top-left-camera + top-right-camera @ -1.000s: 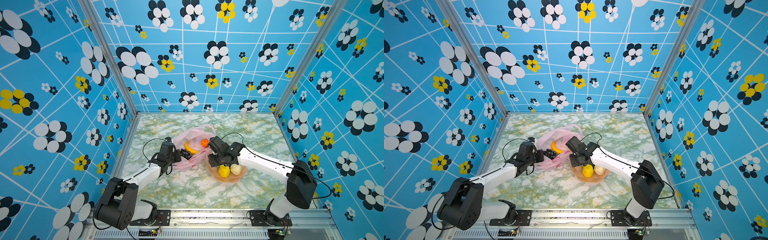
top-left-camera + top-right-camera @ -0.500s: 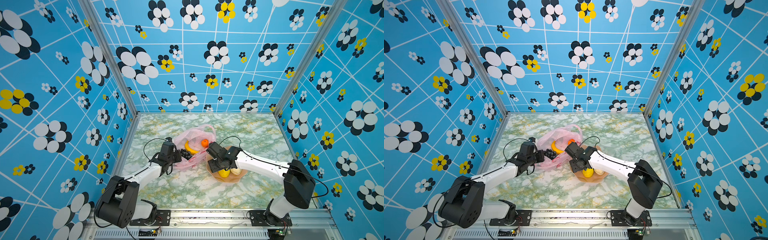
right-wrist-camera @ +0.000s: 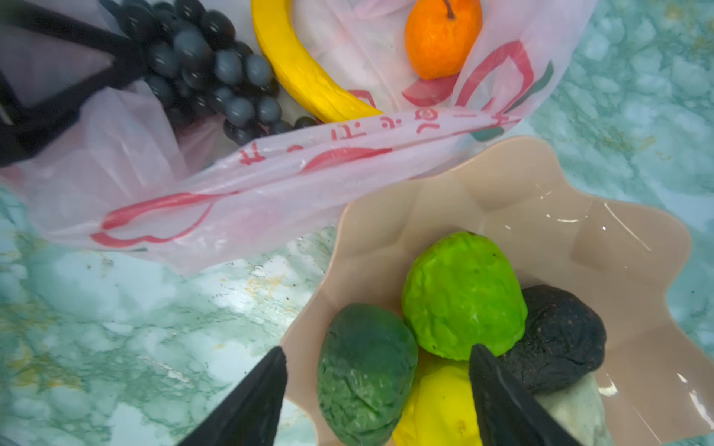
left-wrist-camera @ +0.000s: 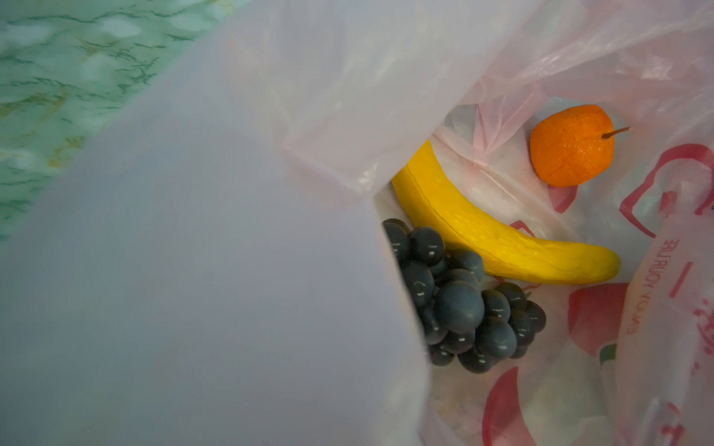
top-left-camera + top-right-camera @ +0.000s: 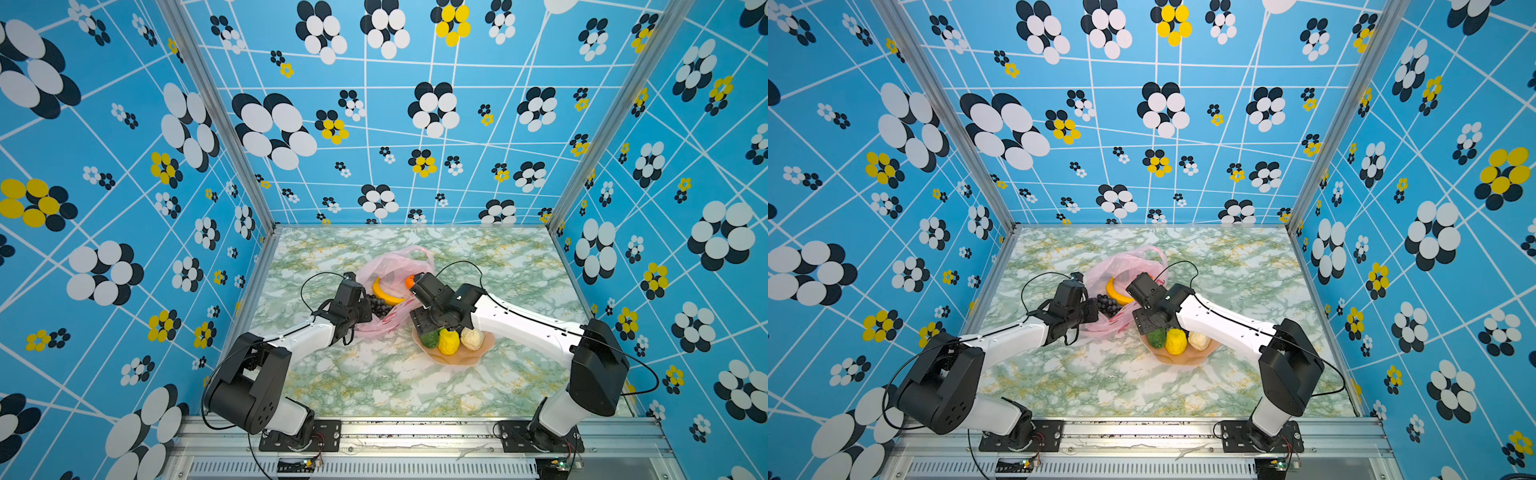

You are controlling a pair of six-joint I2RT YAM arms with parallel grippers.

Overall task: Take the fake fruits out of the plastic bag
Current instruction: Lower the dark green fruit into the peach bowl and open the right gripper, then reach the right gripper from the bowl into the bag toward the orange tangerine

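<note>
Presently, left gripper (image 5: 370,311): fingers pressed together, pinching the plastic bag (image 5: 395,266) at its rim.
right gripper (image 3: 378,349): I see it spread wide over the dish (image 3: 541,216), gripping nothing.
plastic bag: mid-bench, somewhat toward the far edge, mouth gaping.
in the bag: banana (image 4: 483,235), grape bunch (image 4: 463,305), orange fruit (image 4: 572,144).
dish: just beside the bag, nearer the bench's front edge and right edge.
in the dish: bright green fruit (image 3: 463,297), dark green fruit (image 3: 367,374), yellow fruit (image 5: 449,340), beige fruit (image 5: 471,337), dark fruit (image 3: 560,340), all bunched together.
</note>
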